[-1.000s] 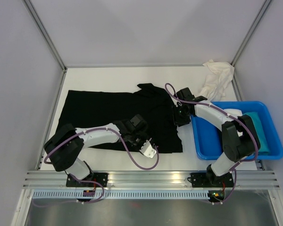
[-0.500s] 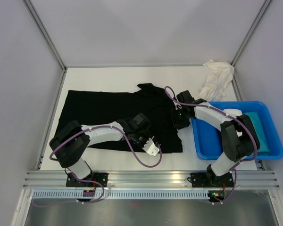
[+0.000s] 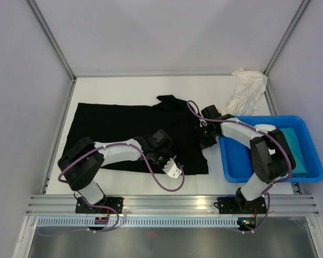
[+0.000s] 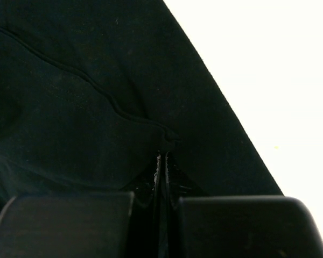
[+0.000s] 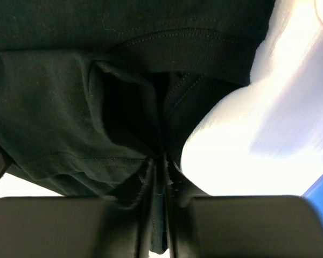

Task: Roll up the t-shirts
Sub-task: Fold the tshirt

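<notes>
Left pincer clenched on a fold of the black t-shirt, lower centre of the top view. Right pincer grips the same shirt's stitched edge, centre right. Shirt lies spread across the tabletop. Teal t-shirt sits in blue tub at right. The cream t-shirt is bunched upper right.

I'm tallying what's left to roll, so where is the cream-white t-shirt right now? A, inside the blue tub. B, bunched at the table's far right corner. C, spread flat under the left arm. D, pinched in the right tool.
B: the cream-white t-shirt lies bunched at the far right corner, outside the blue tub, and the right tool pinches the black t-shirt instead.
</notes>
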`<control>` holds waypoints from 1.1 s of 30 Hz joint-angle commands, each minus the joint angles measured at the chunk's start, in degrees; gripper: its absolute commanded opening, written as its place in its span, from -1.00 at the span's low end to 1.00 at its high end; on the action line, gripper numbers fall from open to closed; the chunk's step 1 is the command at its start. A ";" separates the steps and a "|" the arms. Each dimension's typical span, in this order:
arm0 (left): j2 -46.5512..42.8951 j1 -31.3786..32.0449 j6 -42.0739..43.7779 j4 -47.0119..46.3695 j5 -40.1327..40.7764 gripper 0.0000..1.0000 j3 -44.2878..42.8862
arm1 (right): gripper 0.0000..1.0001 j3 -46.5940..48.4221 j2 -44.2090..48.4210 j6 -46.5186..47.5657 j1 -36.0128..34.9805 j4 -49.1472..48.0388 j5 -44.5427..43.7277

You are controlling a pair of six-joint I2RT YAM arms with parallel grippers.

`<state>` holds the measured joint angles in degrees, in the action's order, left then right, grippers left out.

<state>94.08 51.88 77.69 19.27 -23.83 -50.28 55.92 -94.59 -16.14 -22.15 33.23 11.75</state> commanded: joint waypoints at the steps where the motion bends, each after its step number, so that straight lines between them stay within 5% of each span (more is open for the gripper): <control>1: -1.44 0.24 3.08 -0.99 -0.25 -0.95 0.27 | -0.74 0.59 0.37 0.15 -0.09 -0.81 0.03; 8: -2.85 -0.28 3.08 0.42 0.46 -0.95 -0.96 | -0.84 2.96 1.33 0.85 -0.08 1.83 -0.50; 16: -4.08 -3.97 7.64 13.24 -2.09 -0.95 -5.35 | -0.99 4.28 3.18 1.38 -0.08 4.38 -1.03; 33: -4.52 -9.95 17.41 25.20 -5.70 -0.95 -5.53 | -0.99 -0.98 6.78 -3.55 -4.30 1.14 5.57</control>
<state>91.35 42.17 91.48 40.07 -25.30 -57.06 56.99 -89.62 -17.82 -25.74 36.16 15.86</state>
